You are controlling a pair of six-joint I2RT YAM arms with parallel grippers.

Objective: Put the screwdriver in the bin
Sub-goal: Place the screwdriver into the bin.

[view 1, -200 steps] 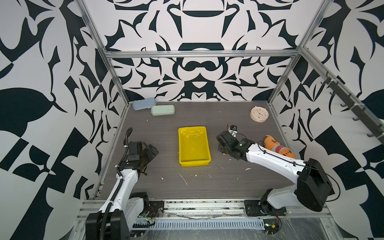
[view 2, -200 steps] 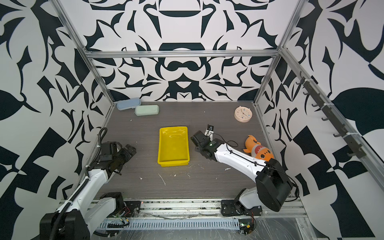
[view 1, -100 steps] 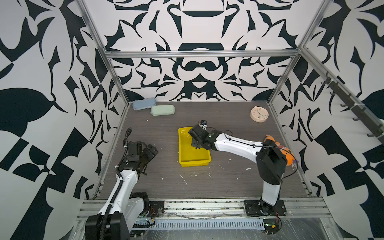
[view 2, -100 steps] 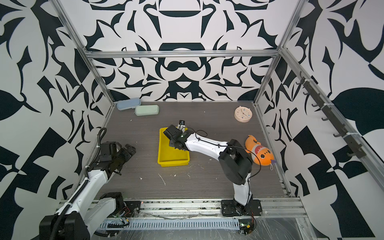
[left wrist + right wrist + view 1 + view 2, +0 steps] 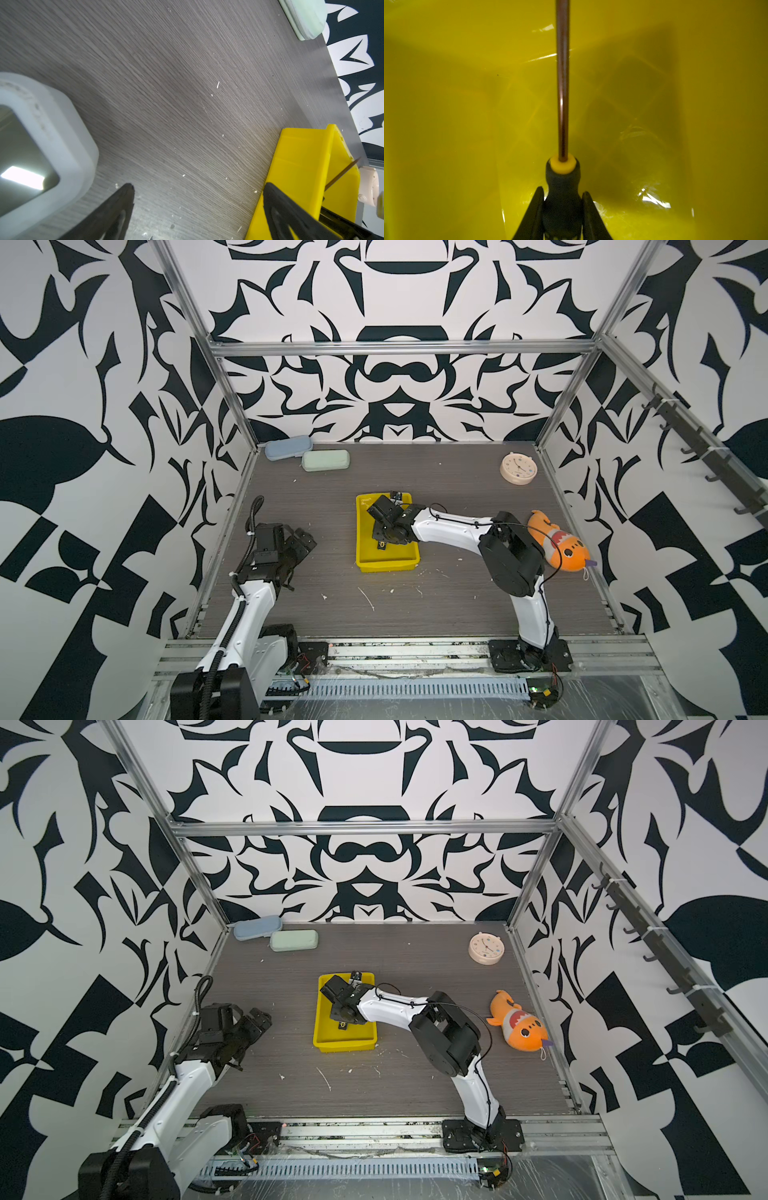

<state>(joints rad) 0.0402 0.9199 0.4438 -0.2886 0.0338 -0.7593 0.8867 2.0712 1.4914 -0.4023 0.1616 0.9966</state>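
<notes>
We clamp the slim black-handled screwdriver (image 5: 563,116) in our right gripper (image 5: 563,193), shaft pointing straight ahead, inside the shallow yellow plastic bin (image 5: 360,531) mid-frame in a top view, probably just above its floor.

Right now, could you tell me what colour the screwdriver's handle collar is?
Yellow: the collar on the screwdriver shows best in the right wrist view.

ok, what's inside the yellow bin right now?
Only the right hand, shut on the screwdriver, over the bin's bare yellow floor. In both top views the arm covers much of that floor; what's beneath is hidden.
</notes>
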